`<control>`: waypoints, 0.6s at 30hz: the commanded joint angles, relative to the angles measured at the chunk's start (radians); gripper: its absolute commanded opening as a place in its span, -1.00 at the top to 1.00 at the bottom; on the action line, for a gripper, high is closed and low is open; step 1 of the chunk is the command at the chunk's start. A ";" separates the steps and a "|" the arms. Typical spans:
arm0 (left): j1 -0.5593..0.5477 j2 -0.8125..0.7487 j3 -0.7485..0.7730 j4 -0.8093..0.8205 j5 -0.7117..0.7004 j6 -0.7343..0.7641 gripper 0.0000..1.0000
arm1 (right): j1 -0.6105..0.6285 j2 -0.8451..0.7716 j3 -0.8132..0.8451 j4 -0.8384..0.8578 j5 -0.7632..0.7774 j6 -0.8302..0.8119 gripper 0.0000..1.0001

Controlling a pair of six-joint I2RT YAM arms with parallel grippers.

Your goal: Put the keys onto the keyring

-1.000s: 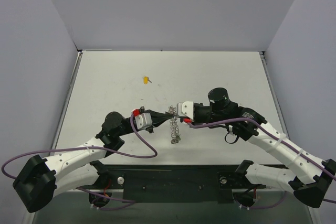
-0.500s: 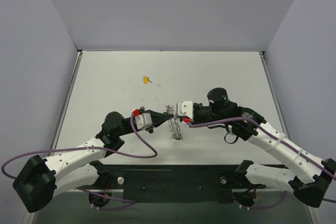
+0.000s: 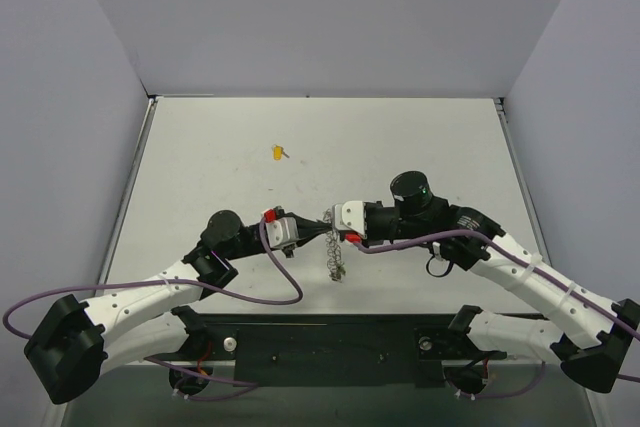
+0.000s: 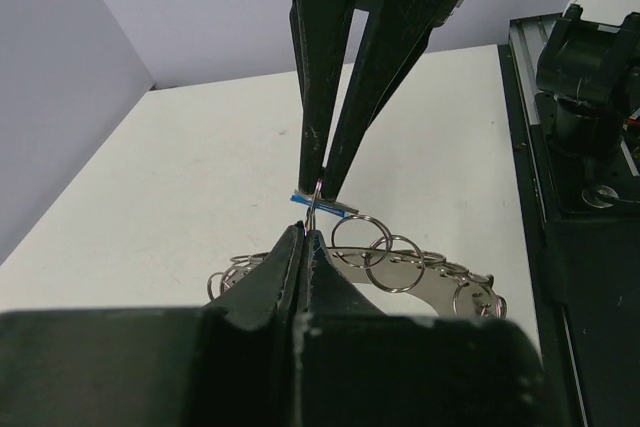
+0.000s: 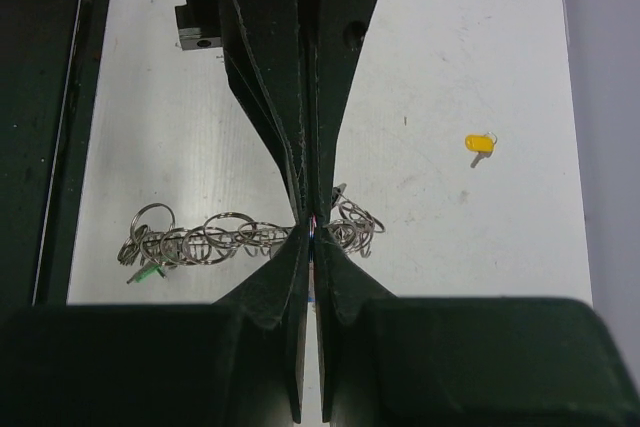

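Both grippers meet tip to tip over the near middle of the table. My left gripper [image 3: 316,229] [image 4: 304,237] is shut on a small split ring of the keyring [image 3: 335,255] [image 4: 420,285], a silvery band hung with several rings. My right gripper [image 3: 331,226] [image 5: 312,229] is shut on the blue key [image 4: 322,205], held right at that ring. The rest of the keyring [image 5: 225,237] sags toward the table. The green key [image 5: 147,271] hangs at its far end. The yellow key [image 3: 277,153] [image 5: 480,143] lies alone farther back on the table.
The white table [image 3: 420,147] has grey walls on three sides. The black base rail [image 3: 340,342] with the arm mounts runs along the near edge, some way in front of both grippers. Purple cables [image 3: 270,292] loop from each wrist.
Both grippers have shifted slightly toward the near edge while staying tip to tip. The left wrist has moved a little right. The keyring now hangs lower and straighter below them.
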 commanded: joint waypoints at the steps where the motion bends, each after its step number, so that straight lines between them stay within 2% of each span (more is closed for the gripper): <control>1: -0.006 -0.018 0.059 0.017 -0.005 0.016 1.00 | 0.019 0.015 0.021 -0.010 -0.010 -0.034 1.00; 18: -0.006 -0.032 0.048 0.039 -0.016 0.011 1.00 | -0.017 0.003 0.052 -0.074 0.012 -0.026 1.00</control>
